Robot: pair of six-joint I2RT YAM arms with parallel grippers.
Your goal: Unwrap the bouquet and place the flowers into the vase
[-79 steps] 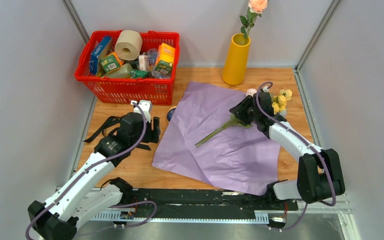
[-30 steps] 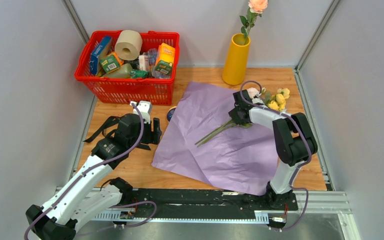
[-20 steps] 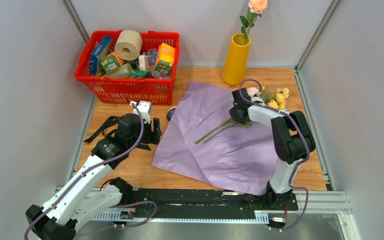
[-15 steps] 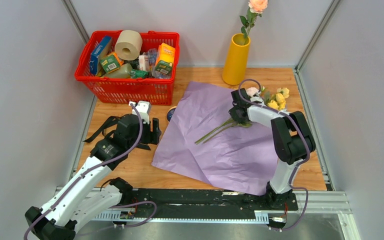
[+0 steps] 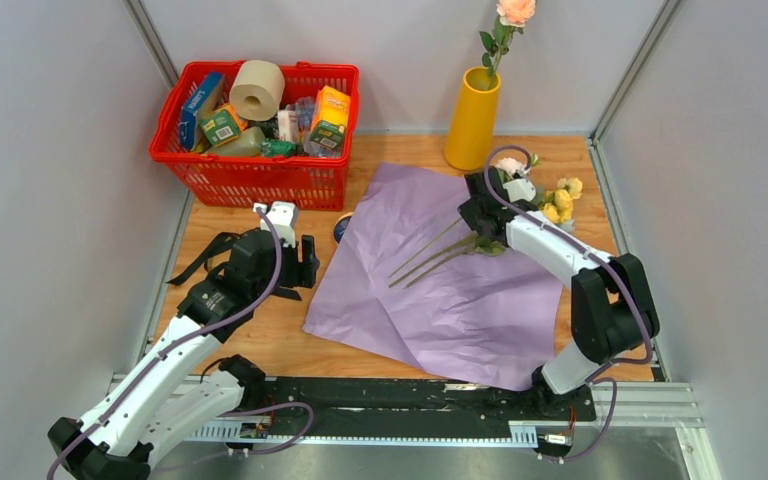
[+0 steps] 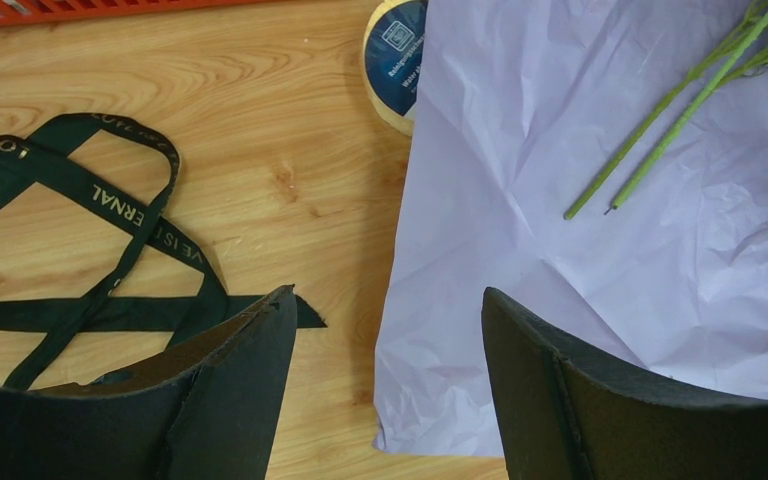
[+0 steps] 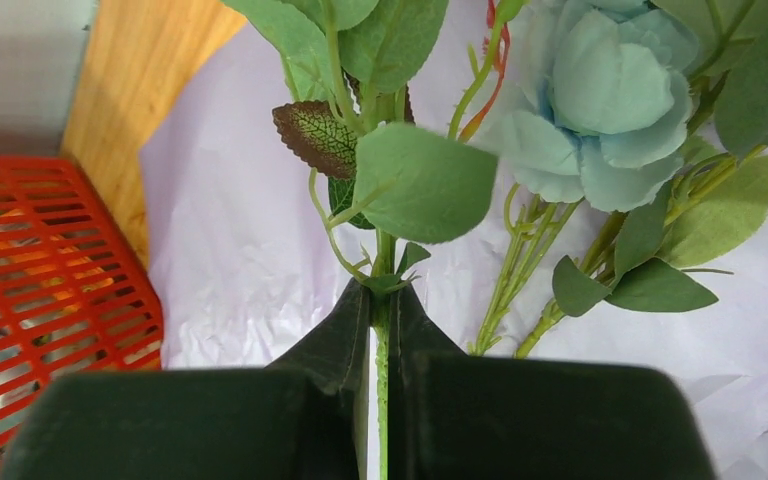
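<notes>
Flowers lie on the spread lilac paper, mid-right of the wood table. Right gripper is pinched tight on 1 green stem. Yellow vase behind, w/ 1 pink rose. Left gripper is wide open & empty, by the black ribbon. Red basket back-left. Grey walls on 3 sides.

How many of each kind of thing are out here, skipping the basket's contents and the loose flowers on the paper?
Vase: 1
Flower standing in the vase: 1
Red basket: 1
Lilac paper sheet: 1
Black ribbon: 1
Small roll with blue label: 1
Total: 6
</notes>
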